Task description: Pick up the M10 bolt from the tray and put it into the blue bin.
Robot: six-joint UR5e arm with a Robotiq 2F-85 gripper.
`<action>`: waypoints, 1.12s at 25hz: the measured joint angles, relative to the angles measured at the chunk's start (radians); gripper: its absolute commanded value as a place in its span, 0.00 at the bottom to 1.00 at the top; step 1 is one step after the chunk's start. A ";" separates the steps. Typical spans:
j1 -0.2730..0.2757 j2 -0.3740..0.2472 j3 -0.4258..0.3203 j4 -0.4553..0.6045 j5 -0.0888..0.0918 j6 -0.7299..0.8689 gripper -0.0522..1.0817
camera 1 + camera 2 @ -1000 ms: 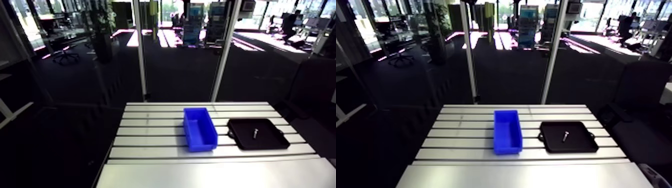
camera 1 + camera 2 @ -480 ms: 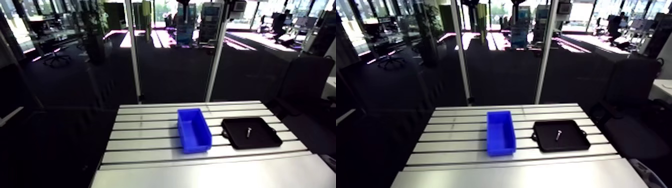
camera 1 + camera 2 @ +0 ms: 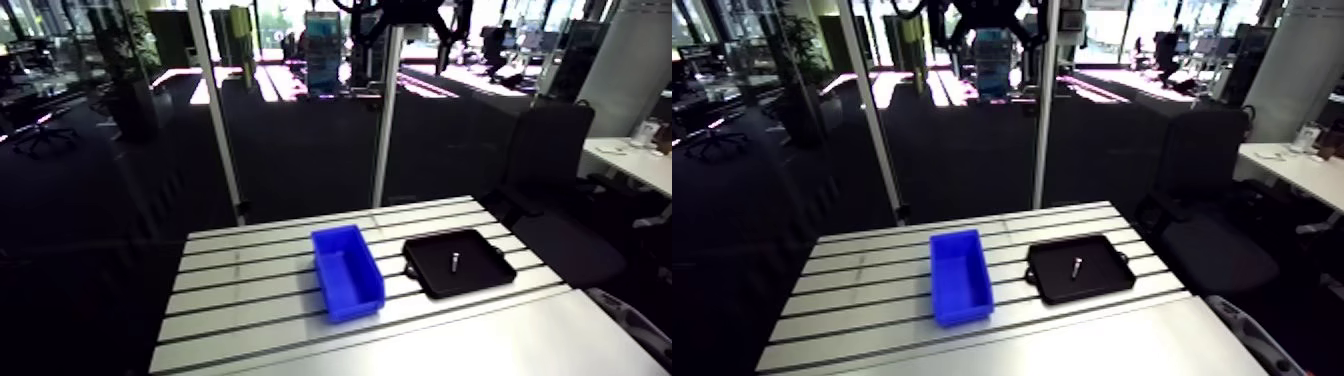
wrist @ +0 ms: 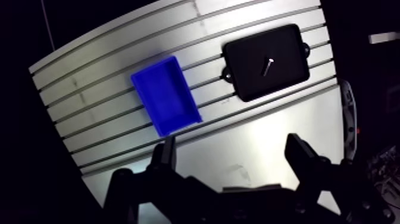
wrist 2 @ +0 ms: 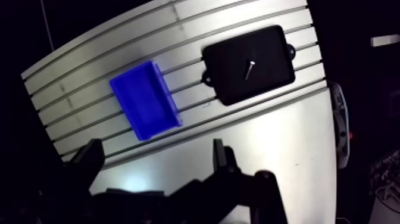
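The fingers (image 4: 168, 152) of the gripper (image 4: 231, 149) are seen spread wide and empty, high above the slotted table (image 4: 256, 143). Since earlier only the arm view is shifted and nothing on the table is displaced, so the approach is judged barely begun. The M10 bolt (image 4: 267, 64) is found lying in the black tray (image 4: 286, 80). The blue bin (image 4: 163, 98) just beside it is seen empty.

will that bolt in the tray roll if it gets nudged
Likely yes: the bolt lies flat, a slim metallic shank on the smooth black tray, so a nudge may roll it, though the tray's rim should contain it. It looks rigid and small, so an off-centre grip might flick it.
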 measured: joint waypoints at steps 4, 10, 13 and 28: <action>-0.051 -0.006 0.057 -0.041 0.000 0.005 0.05; -0.101 -0.013 0.130 -0.096 0.000 -0.002 0.05; -0.113 -0.019 0.164 -0.124 -0.002 -0.006 0.06; -0.167 -0.022 0.325 -0.302 0.003 -0.008 0.06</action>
